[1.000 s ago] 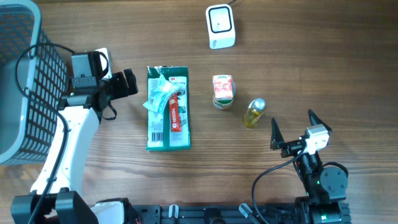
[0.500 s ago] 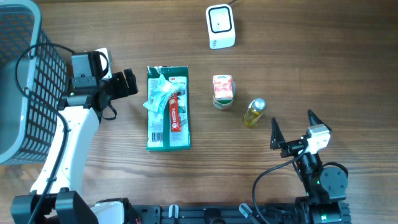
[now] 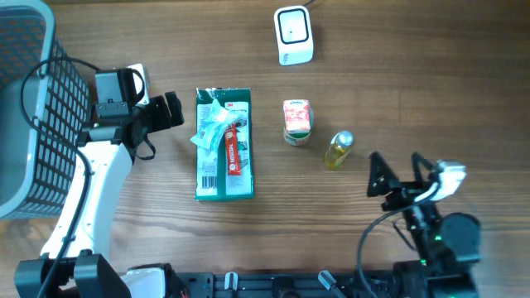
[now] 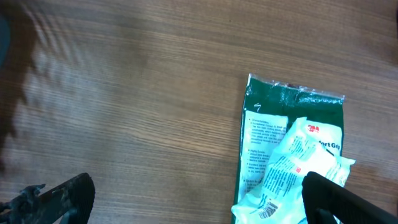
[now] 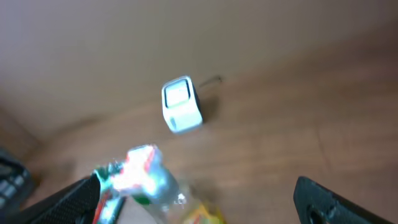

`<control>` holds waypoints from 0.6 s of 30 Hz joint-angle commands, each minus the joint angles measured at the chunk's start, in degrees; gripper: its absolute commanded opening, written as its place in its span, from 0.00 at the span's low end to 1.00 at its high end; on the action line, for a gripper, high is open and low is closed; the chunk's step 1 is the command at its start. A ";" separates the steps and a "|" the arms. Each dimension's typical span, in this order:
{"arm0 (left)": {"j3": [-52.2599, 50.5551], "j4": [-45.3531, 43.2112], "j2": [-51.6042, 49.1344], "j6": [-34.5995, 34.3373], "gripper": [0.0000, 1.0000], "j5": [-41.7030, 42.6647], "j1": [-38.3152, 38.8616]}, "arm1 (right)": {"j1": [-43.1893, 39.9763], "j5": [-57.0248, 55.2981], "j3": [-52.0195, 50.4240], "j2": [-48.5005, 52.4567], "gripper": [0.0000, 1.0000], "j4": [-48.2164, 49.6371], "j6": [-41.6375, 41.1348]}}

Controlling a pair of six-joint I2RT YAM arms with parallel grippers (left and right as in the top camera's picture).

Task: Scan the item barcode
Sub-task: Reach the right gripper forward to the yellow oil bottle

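A white barcode scanner (image 3: 294, 35) stands at the table's far edge, blurred in the right wrist view (image 5: 181, 104). A green packet (image 3: 224, 145) lies flat with a crumpled white wrapper (image 4: 298, 168) on it that shows a small barcode. A small red-and-white carton (image 3: 297, 121) and a little yellow bottle (image 3: 339, 150) stand to its right. My left gripper (image 3: 170, 109) is open just left of the packet's top, its jaws (image 4: 199, 205) wide and empty. My right gripper (image 3: 399, 174) is open right of the bottle, the bottle's silver cap (image 5: 155, 180) blurred low between its fingers.
A grey wire basket (image 3: 25, 108) fills the far left of the table, beside my left arm. The scanner's cable runs off the far edge. Bare wood lies right of the bottle and scanner.
My right gripper has shifted to the right and turned, still open. The left arm and all the items have stayed in place.
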State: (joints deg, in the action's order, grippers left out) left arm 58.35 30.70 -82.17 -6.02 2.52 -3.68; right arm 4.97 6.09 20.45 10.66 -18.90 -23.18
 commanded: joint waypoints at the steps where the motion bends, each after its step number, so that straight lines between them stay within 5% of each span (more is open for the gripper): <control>1: 0.92 -0.07 0.83 1.31 1.00 0.66 0.20 | -0.17 -1.57 20.00 12.83 1.00 -9.18 -1.01; 6: 0.92 -0.04 0.83 1.31 1.00 0.66 0.20 | -0.17 -2.23 52.19 40.00 1.00 -42.25 -0.85; 8: 0.92 -0.04 0.83 1.29 1.00 0.66 0.20 | -0.17 -2.23 57.83 47.32 1.00 -47.91 -0.76; 11: 0.92 -0.04 0.83 1.31 1.00 0.66 0.20 | -0.15 2.36 59.04 55.21 1.00 -49.59 -0.96; 14: 0.92 -0.04 0.83 1.31 1.00 0.66 0.20 | 1.09 7.89 58.75 62.51 0.75 -51.54 -1.44; 18: 0.92 -0.04 0.83 1.29 1.00 0.66 0.20 | 6.95 5.97 57.27 69.66 0.68 -52.06 -5.99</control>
State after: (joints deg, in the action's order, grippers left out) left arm 58.39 30.79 -82.17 -6.02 2.92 -3.68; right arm 7.79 11.53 78.50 76.44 -70.87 -25.32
